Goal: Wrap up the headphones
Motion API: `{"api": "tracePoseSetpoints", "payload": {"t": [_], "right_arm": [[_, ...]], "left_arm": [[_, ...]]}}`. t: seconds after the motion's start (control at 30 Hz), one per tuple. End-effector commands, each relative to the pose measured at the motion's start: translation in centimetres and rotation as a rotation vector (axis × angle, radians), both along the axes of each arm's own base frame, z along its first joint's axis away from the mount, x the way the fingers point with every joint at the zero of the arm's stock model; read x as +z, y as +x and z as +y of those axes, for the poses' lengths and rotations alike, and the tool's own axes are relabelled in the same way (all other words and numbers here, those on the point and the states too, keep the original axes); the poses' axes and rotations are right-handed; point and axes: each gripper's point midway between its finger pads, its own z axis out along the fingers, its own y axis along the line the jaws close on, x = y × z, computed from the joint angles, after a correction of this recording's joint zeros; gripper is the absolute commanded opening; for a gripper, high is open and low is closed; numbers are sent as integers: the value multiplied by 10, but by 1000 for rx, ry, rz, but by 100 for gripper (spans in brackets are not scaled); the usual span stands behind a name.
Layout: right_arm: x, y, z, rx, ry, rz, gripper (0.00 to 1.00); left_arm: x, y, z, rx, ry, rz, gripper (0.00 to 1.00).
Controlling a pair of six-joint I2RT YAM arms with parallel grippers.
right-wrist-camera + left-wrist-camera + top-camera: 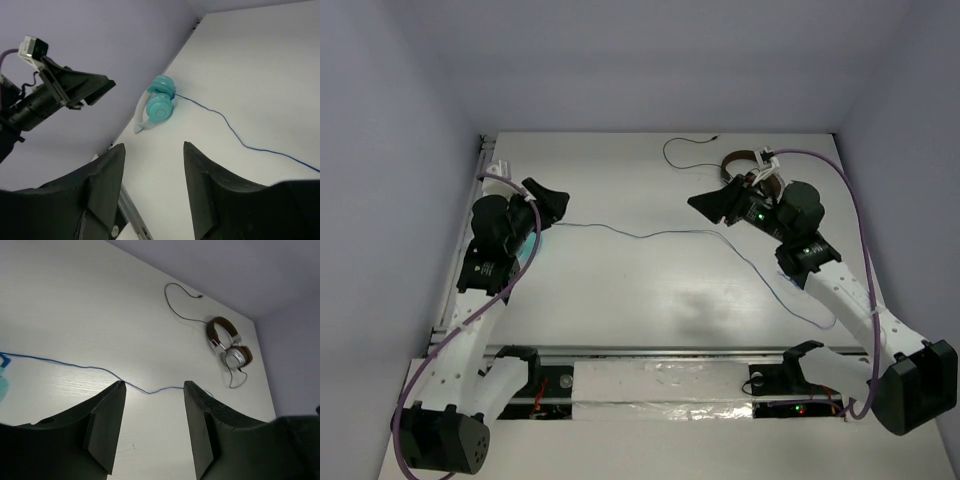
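Top external view shows the table [620, 330] with both arms raised over it and the wrapping not yet begun. The headphones [160, 102] lie at the left side of the table close to the wall. From above they are mostly hidden under the left arm, but the right wrist view shows the two teal cups lying together. Their cable [90, 367] runs loose and nearly straight from the cups across the middle of the table to the right, then bends toward the near right under the right arm. The left gripper [548, 200] hangs above the table just right of the headphones, fingers about half open with nothing between them. The right gripper [712, 205] hovers at the far right, also about half open and empty, pointing left toward the cups. A second, brown pair of headphones [230, 342] with a black lead [175, 305] sits at the far right and is no part of the job. The step in hand looks like the approach. Next, one gripper probably has to come down and pin or lift the teal cups. The other would then pinch the thin cable, which lies flat on the surface and may slip from a shallow grasp, before winding it around the headphones.
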Motion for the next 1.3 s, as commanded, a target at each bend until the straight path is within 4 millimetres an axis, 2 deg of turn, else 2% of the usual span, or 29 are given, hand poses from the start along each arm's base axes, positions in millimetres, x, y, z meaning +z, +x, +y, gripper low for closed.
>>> {"api": "tracePoseSetpoints", "payload": {"t": [0.0, 0.03, 0.07, 0.1, 0.13, 0.17, 0.27, 0.33, 0.43, 0.47, 0.53, 0.6, 0.63, 0.73, 0.77, 0.8, 0.83, 0.87, 1.07, 1.13, 1.17, 1.23, 1.27], "right_arm": [[11, 6, -10, -104, -48, -55, 57], [10, 6, -12, -116, -51, -51, 33], [11, 6, -14, -127, -51, -48, 16], [12, 3, -13, -125, -49, -51, 3], [13, 2, -14, -132, -48, -53, 0], [12, 3, -15, -141, -47, -52, 0], [9, 3, -17, -157, -54, -46, 0], [5, 3, -18, -168, -57, -41, 0], [3, 3, -18, -168, -59, -39, 0], [3, 3, -19, -168, -59, -40, 0], [3, 2, -17, -159, -55, -44, 0], [2, 2, -15, -148, -52, -41, 1], [2, 1, -14, -139, -51, -40, 7], [2, 0, -13, -133, -50, -42, 18], [2, 0, -13, -134, -50, -43, 27], [2, 0, -14, -134, -50, -45, 32], [2, 0, -13, -133, -50, -45, 38], [2, 0, -13, -133, -51, -44, 39], [1, -4, -9, -99, -51, -48, 47], [-1, -6, -6, -75, -50, -51, 48], [-1, -6, -5, -69, -48, -49, 48], [-2, -7, -3, -58, -48, -48, 48], [-3, -7, -3, -55, -50, -46, 48]], "left_arm": [[18, 4, 33, 176, 66, -11, 45], [15, 3, 39, 212, 77, 4, 41], [13, 3, 49, 262, 90, 18, 31], [3, -1, 63, 338, 116, 57, 27], [-1, -3, 70, 373, 126, 70, 20], [-9, -6, 75, 405, 135, 89, 10], [-27, -13, 96, 507, 177, 150, 1], [-42, -20, 121, 596, 196, 213, 0], [-68, -24, 148, 640, 205, 307, 1], [-79, -30, 175, 714, 191, 351, 3], [-94, -32, 184, 680, 162, 390, 8], [-106, -38, 204, 730, 171, 439, 20], [-118, -43, 212, 760, 183, 487, 34], [-135, -47, 215, 771, 160, 545, 51], [-145, -48, 218, 782, 153, 575, 63], [-151, -53, 226, 809, 142, 601, 64], [-155, -54, 228, 814, 137, 620, 64], [-163, -54, 228, 806, 135, 650, 64], [-199, -57, 233, 793, 135, 780, 66], [-203, -51, 234, 787, 126, 791, 66], [-213, -49, 233, 773, 117, 822, 66], [-222, -37, 233, 762, 85, 816, 66], [-227, -37, 232, 761, 80, 832, 66]]}}
